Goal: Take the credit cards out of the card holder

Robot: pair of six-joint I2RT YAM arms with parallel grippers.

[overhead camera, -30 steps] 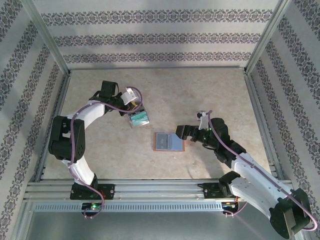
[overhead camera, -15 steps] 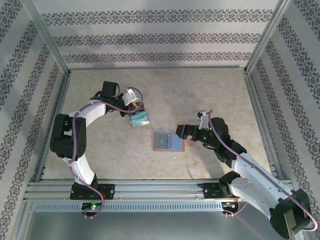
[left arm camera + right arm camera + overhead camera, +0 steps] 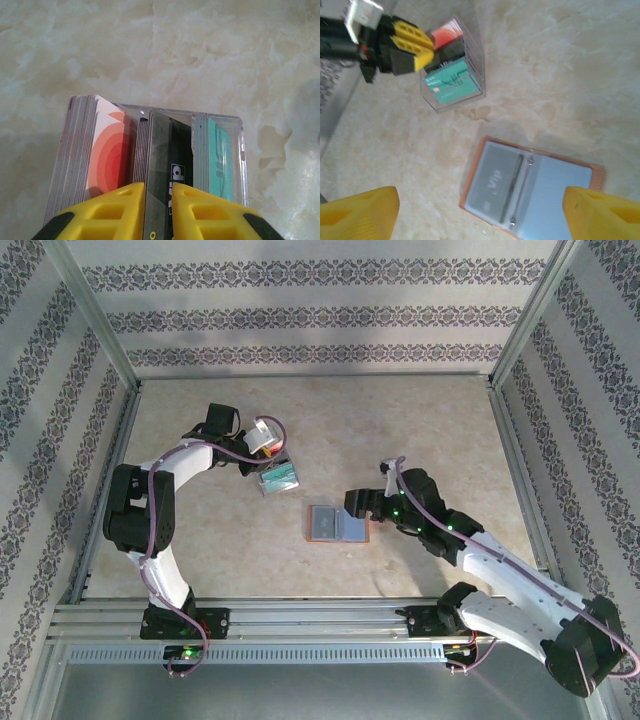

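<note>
The card holder [image 3: 338,524] lies open and flat mid-table, brown-rimmed with grey-blue sleeves [image 3: 532,190]. A grey card marked VIP [image 3: 495,182] sits in its left sleeve. Up-left of it stands a clear plastic box [image 3: 279,478] of upright credit cards: red-and-white [image 3: 110,155], dark [image 3: 162,160] and teal [image 3: 222,160]. My left gripper [image 3: 158,210] reaches into the box from above, its yellow fingers [image 3: 115,212] opening at the dark card. My right gripper [image 3: 480,212] hovers open over the holder's right side [image 3: 360,504], fingers [image 3: 360,210] spread wide with nothing between them.
The left gripper [image 3: 405,47] and the box [image 3: 452,75] lie beyond the holder in the right wrist view. Metal frame rails [image 3: 300,615] run along the near edge, and patterned walls [image 3: 320,315] close in the marble-look tabletop [image 3: 420,430].
My right gripper has turned a little over the holder, and its arm has changed posture. The left gripper stays at the box with hardly any movement.
</note>
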